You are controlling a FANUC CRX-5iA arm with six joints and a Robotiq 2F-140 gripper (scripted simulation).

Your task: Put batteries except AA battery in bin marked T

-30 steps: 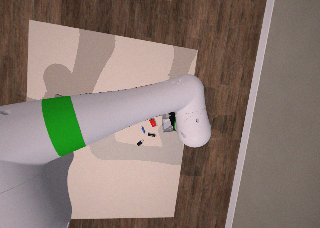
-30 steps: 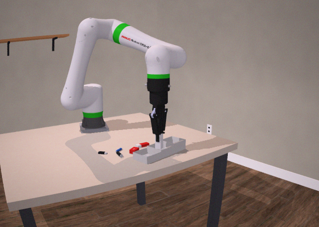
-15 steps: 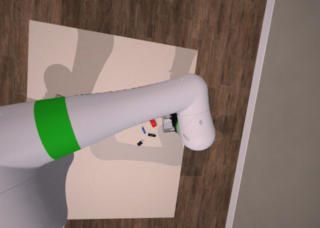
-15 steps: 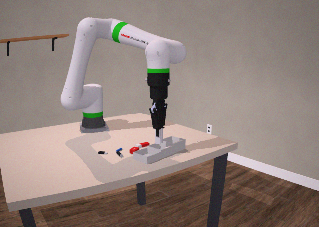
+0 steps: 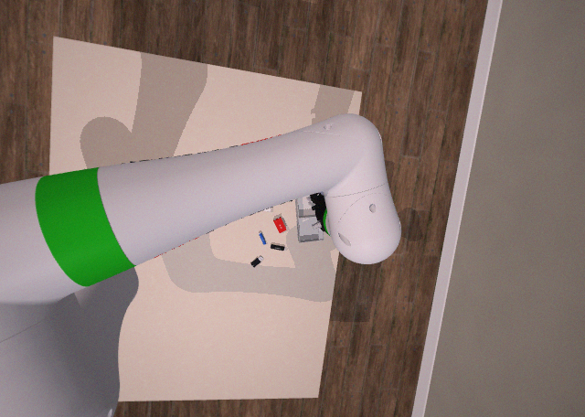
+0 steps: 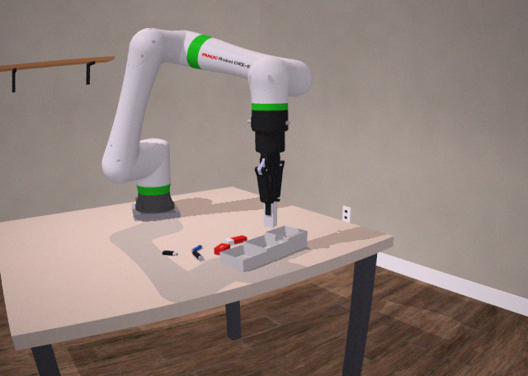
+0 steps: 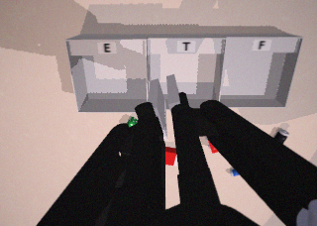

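Note:
My gripper (image 6: 270, 220) (image 7: 165, 90) is shut with nothing visible between its pale fingertips. It points down above the bin row; in the wrist view it overlaps bin T (image 7: 163, 48) near the E divider. No battery shows in the visible part of T. A blue battery (image 5: 262, 238) (image 6: 196, 247) (image 7: 235, 172) and two black ones with silver ends, one at the left (image 5: 256, 261) (image 6: 169, 252) and one nearer the bins (image 5: 277, 246) (image 6: 197, 256), lie on the table. Which is AA is unreadable. A green item (image 7: 132, 122) is mostly hidden by the fingers.
A red block (image 5: 280, 224) (image 6: 221, 248) and a red-and-white item (image 6: 238, 239) lie beside the grey bin row (image 6: 277, 253). Bins E (image 7: 84, 49) and F (image 7: 240, 47) flank T. The row stands flat near the table's edge. The arm hides part of the table in the top view.

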